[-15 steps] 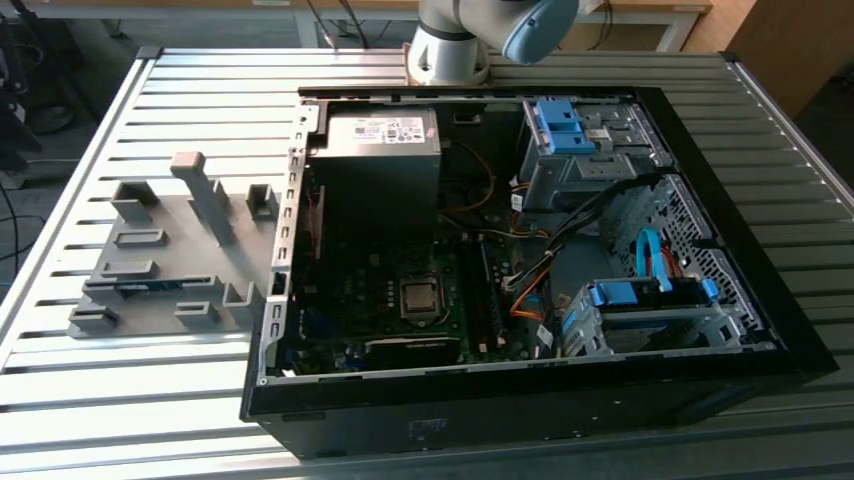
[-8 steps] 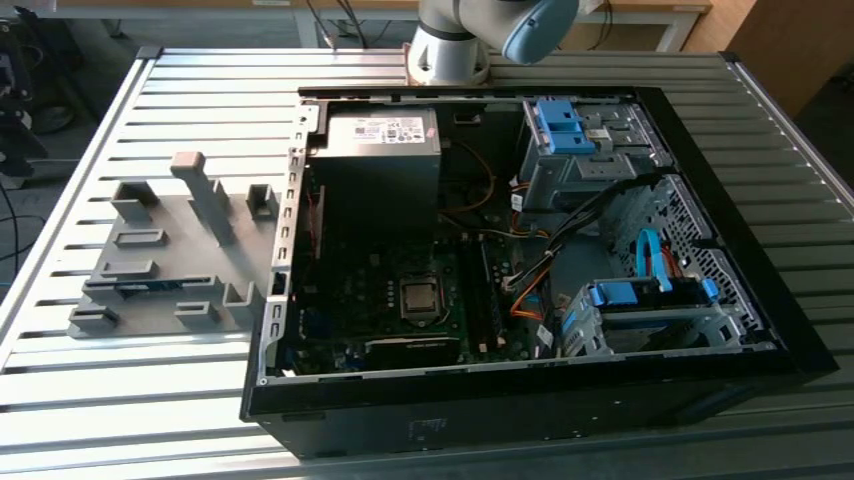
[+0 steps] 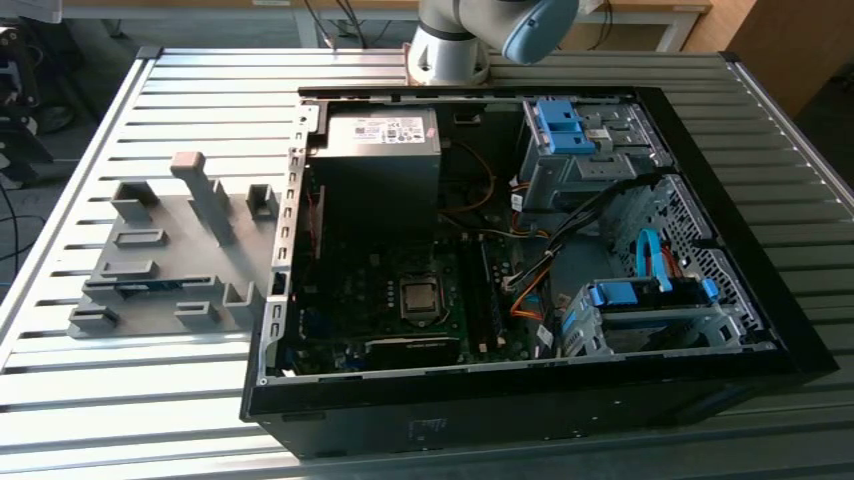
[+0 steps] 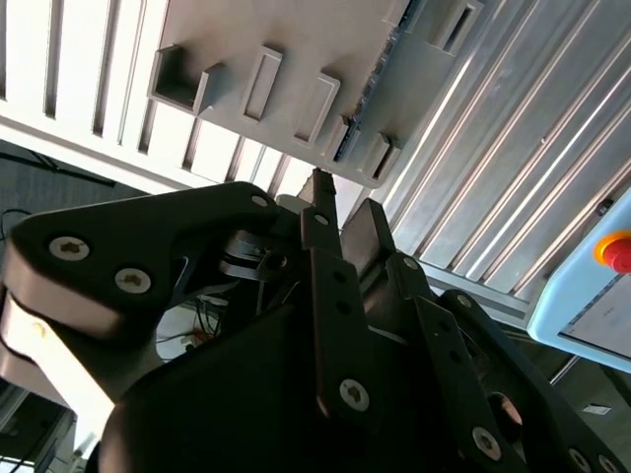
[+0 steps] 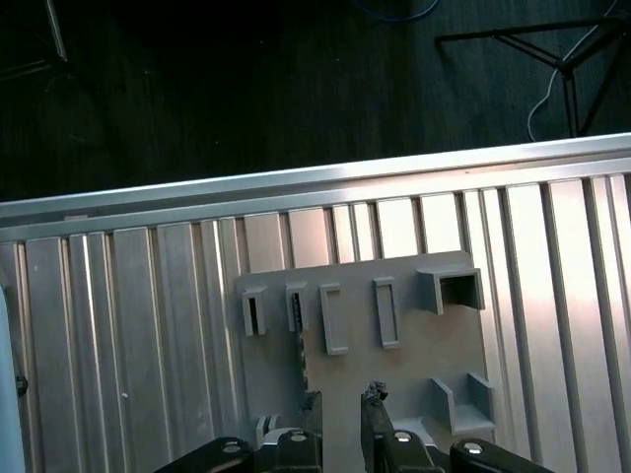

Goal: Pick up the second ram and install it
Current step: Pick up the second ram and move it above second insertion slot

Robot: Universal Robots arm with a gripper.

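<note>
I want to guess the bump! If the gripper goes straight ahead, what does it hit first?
Probably the grey holder fixture, which lies right ahead of the gripper; how far off is unclear.

Counter is ribbed bare metal w/ a dull sheen; holder fixture is smooth matt grey plastic. PC case is black semi-matt metal — fingers matt black.
</note>
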